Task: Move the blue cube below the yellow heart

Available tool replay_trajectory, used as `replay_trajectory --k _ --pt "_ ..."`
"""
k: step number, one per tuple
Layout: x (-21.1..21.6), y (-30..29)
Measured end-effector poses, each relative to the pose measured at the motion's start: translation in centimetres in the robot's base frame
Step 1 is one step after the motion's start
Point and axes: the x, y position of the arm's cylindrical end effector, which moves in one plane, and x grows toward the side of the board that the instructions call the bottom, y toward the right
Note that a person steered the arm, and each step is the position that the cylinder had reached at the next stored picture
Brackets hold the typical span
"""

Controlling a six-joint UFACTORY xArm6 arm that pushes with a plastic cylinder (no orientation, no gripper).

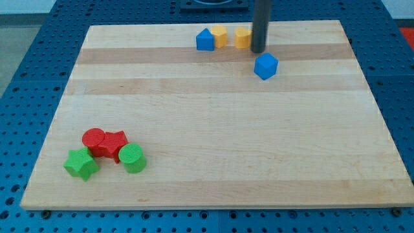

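The blue cube (pixel 266 66) lies on the wooden board (pixel 213 129) near the view's top, right of centre. My tip (pixel 259 50) stands just above and slightly left of it, close to its upper edge. Behind the rod a yellow block (pixel 242 37) is partly hidden; its shape is unclear. Another yellow block (pixel 220 35) sits to its left, next to a blue block with a pointed top (pixel 205 40). I cannot tell which yellow block is the heart.
At the view's bottom left lies a cluster: a red cylinder (pixel 94 139), a red star-like block (pixel 115 144), a green star-like block (pixel 81 163) and a green cylinder (pixel 132 157). A blue perforated table (pixel 26 77) surrounds the board.
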Motion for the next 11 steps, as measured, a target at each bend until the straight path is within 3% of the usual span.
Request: replay_trajectory --k 2,4,7,11 --pt "4.6 6.6" --pt "8.0 3.7" --pt "7.6 -2.1" --pt "4.2 -0.5"
